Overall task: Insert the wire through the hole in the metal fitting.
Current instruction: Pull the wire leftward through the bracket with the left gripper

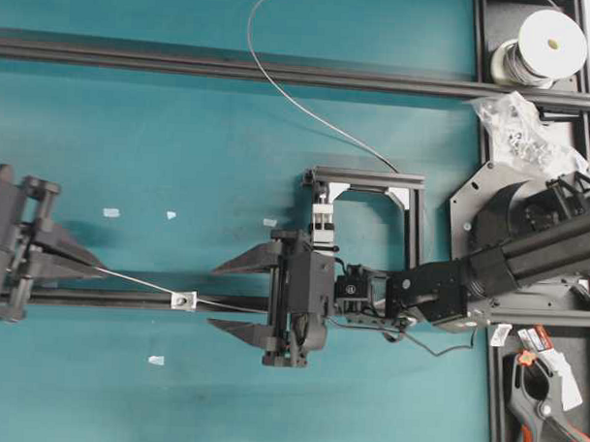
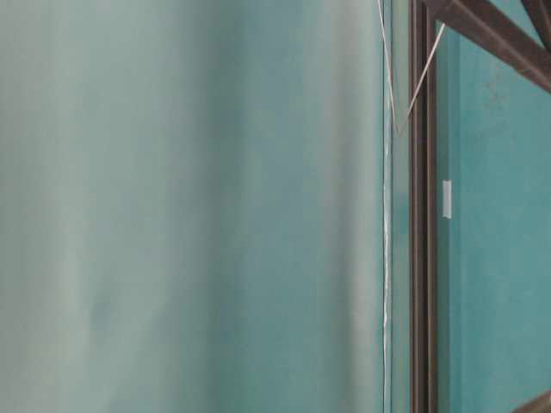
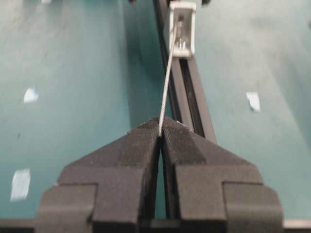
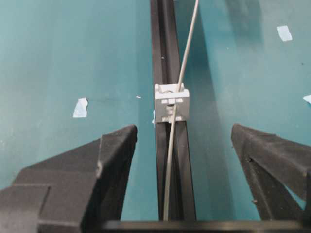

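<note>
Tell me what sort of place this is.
Probably a robotics lab bench: two robot arms over a teal table, black aluminium rails, a wire spool, a bag of fittings and a clamp.

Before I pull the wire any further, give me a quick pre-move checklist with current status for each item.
1. Left gripper shut on the wire: ok, the strand comes out from between the closed tips.
2. Wire through the metal fitting: ok, it runs in one side and out the other.
3. Right gripper open and off the wire: ok, jaws stand wide on either side of the rail.
4. Fitting seated on the rail: ok, it sits squarely on top.
5. Slack toward the spool: ok, the wire curves loosely.
6. Whether the wire is rubbing inside the hole: cannot tell.
</note>
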Tool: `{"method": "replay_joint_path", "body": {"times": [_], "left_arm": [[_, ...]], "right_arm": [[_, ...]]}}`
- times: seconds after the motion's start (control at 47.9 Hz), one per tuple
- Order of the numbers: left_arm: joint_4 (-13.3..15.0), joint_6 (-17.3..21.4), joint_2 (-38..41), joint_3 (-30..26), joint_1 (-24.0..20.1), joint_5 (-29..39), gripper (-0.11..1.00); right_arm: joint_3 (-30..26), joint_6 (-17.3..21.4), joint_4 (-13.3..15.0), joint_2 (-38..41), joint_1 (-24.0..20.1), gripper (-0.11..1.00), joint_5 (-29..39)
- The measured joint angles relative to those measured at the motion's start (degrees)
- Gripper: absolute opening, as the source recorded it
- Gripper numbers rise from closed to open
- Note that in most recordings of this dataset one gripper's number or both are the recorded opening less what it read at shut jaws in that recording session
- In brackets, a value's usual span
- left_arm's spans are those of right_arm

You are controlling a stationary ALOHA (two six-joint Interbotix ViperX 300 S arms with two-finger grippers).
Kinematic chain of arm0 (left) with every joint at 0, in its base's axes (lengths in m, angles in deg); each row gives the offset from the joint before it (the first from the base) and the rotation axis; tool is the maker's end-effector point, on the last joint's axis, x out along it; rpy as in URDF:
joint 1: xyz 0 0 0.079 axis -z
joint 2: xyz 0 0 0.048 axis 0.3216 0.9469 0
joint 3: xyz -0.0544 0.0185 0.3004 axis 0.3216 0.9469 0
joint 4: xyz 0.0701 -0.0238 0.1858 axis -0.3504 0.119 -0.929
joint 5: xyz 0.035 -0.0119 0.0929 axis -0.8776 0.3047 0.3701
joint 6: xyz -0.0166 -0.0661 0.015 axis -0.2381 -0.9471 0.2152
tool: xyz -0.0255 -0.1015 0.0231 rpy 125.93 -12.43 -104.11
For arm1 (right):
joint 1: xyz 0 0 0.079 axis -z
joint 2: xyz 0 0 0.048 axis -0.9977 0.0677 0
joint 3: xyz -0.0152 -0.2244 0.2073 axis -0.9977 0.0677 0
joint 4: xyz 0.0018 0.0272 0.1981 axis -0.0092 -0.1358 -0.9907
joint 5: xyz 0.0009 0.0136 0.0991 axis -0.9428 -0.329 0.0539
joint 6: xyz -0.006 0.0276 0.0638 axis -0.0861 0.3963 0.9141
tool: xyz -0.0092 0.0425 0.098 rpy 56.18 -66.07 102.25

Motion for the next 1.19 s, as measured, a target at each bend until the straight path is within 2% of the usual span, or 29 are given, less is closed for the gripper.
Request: {"method": "replay_joint_path", "body": {"times": [0.25,0.501,0.856,0.939,1.023,1.106,1.19], "left_arm": [[0.0,0.0,-6.24,4.83,0.44,4.22,-0.11],[-0.09,0.18,-12.3,7.21,1.93,9.4,-0.11],[-0.18,0.09,-10.55,5.1,3.43,14.68,-0.09],[-0.18,0.09,-9.49,3.78,3.43,15.21,-0.02],[-0.18,0.09,-8.79,2.9,3.43,15.38,0.1],[-0.18,0.09,-8.53,2.72,3.34,15.47,0.28],[-0.18,0.0,-8.61,2.9,3.34,15.47,0.53]], "right_arm": [[0.09,0.0,0.0,0.0,0.0,0.87,0.0],[0.09,0.0,-0.09,0.0,0.0,0.87,0.0],[0.09,-0.09,0.0,0.0,0.0,0.87,0.0],[0.09,-0.09,0.0,0.0,0.0,0.87,0.0],[0.18,-0.09,0.0,0.0,0.0,0.87,0.0],[0.18,-0.09,0.0,0.0,0.0,0.87,0.0],[0.18,-0.09,-0.09,0.0,0.0,0.87,0.0]]}}
